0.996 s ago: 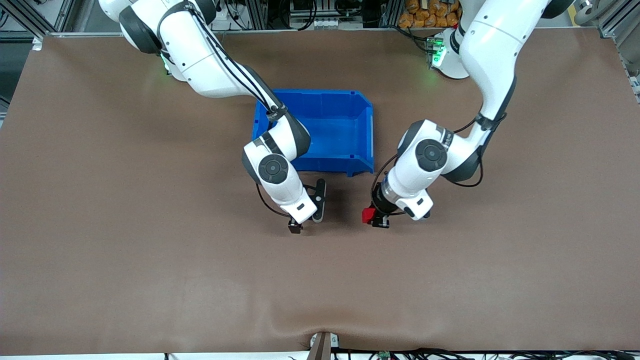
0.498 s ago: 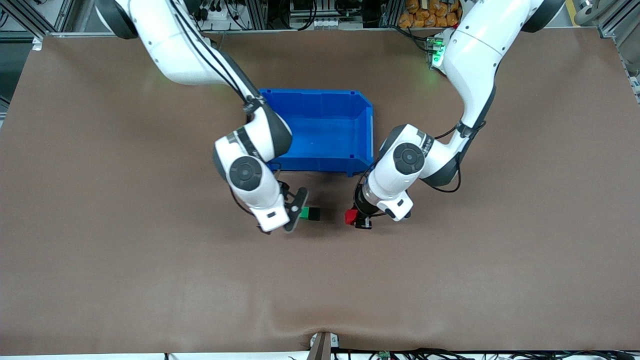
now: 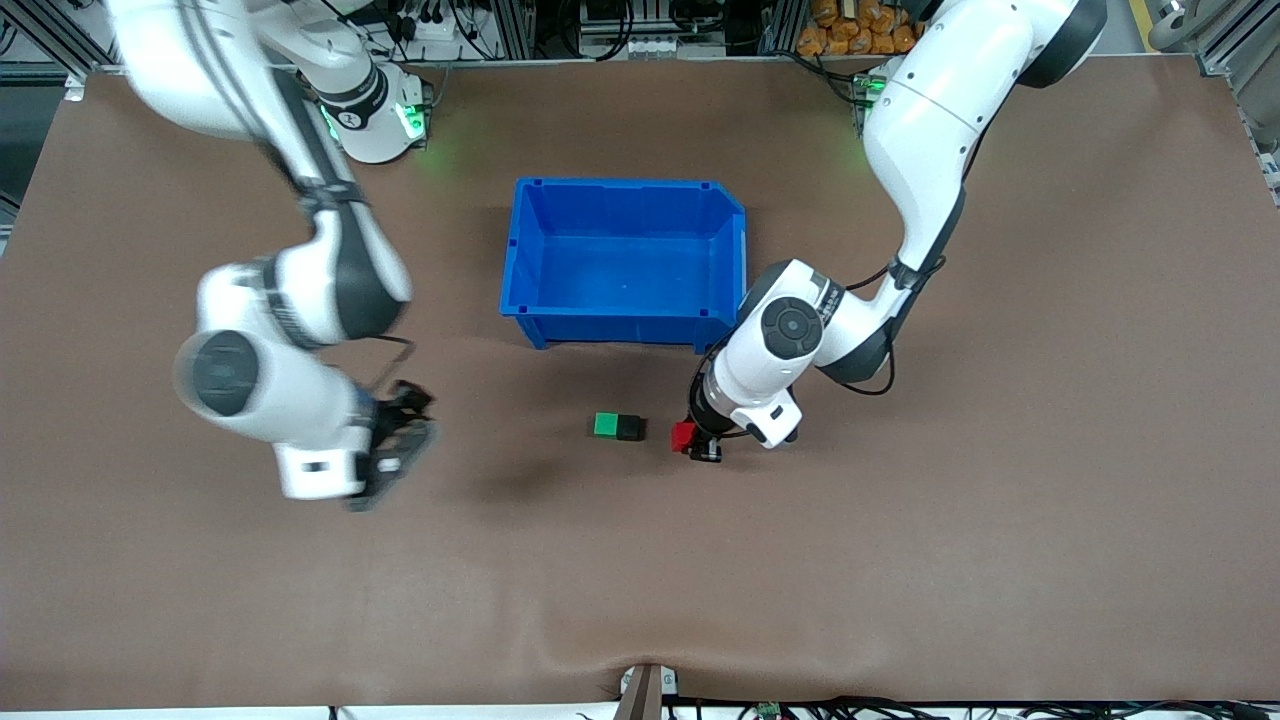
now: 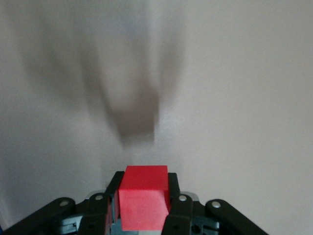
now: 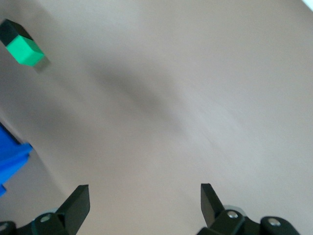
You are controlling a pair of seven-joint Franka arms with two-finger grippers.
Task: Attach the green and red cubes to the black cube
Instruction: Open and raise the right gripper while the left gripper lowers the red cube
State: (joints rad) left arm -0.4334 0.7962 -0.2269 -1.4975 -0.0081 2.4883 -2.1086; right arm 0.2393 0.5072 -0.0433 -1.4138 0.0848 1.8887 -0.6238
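**Red cube held close to the black cube**

The left claw [image 3: 697, 446] is squeezed tight on the red cube [image 3: 683, 436]. In the left wrist view the red cube [image 4: 144, 196] sits between the two black fingers [image 4: 174, 198], with its top poking out past the tips. The claw is low over the brown table [image 3: 900, 560].

Just beside this claw, toward the right arm's end of the table, lie two more cubes. The black cube [image 3: 630, 428] is the one closer to the claw. A small gap shows between it and the red cube, so they are not touching. The green cube [image 3: 605, 424] is stuck against the black cube on the side away from the claw. Both rest flat on the table.

The blue bin [image 3: 521, 250] stands farther from the front camera than the left claw and the cubes. The left arm's elbow is right next to one corner of the bin.

The right claw [image 3: 395, 455] is well apart from the cubes, toward the right arm's end of the table. It looks blurry. Its fingers are spread wide and hold nothing. In the right wrist view the two finger tips [image 5: 78, 201] stand far from each other over bare table. The green cube [image 5: 25, 51] shows off at a distance from this claw, with a bit of black joined to it. A corner of the blue bin [image 5: 11, 159] shows at the edge too.
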